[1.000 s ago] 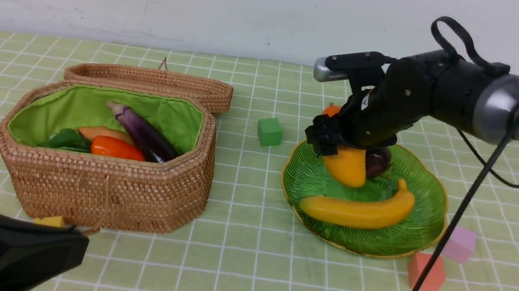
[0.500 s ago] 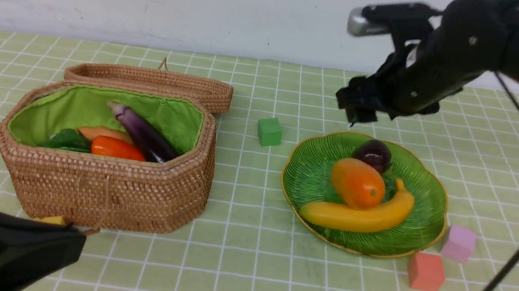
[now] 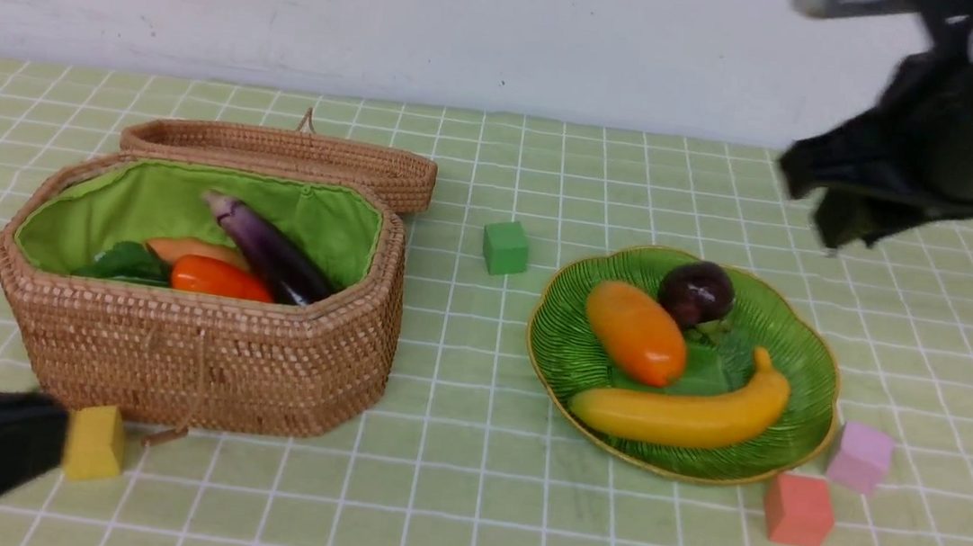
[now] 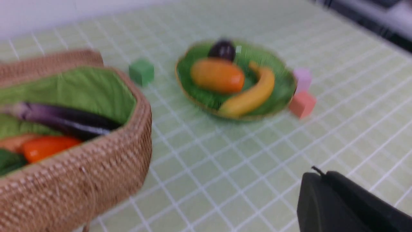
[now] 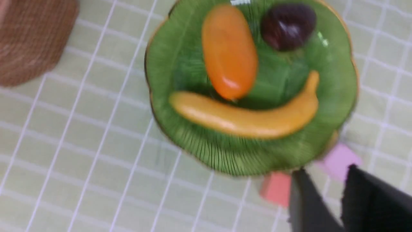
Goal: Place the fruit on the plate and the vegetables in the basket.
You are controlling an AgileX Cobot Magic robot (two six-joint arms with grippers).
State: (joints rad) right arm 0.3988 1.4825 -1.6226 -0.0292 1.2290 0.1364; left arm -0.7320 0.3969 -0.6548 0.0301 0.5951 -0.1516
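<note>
The green ribbed plate [image 3: 805, 379] holds the fruit: a yellow banana [image 3: 679, 415], an orange mango [image 3: 636, 332] and a round dark purple fruit [image 3: 697, 293]. In the open wicker basket [image 3: 206, 361] lie the vegetables: a purple eggplant [image 3: 267, 250], an orange carrot [image 3: 219, 278], a red-orange bell pepper [image 3: 191, 249] and something dark green [image 3: 121, 264]. My right gripper [image 3: 826, 227] hangs high, behind and to the right of the plate. A gap shows between its empty fingers [image 5: 326, 168]. Low at the front left, my left gripper [image 4: 317, 175] is shut and empty.
The basket's lid [image 3: 282, 156] lies behind it. A green cube [image 3: 505, 247] sits between basket and plate, and a yellow cube [image 3: 94, 442] lies at the basket's front corner. A salmon cube [image 3: 798, 509] and a lilac cube [image 3: 860, 457] rest by the plate's right front rim.
My right gripper let go of the mango onto the plate, rose and drew back to the right with its jaws narrowing. The mango settled behind the banana. The left arm rose slightly.
</note>
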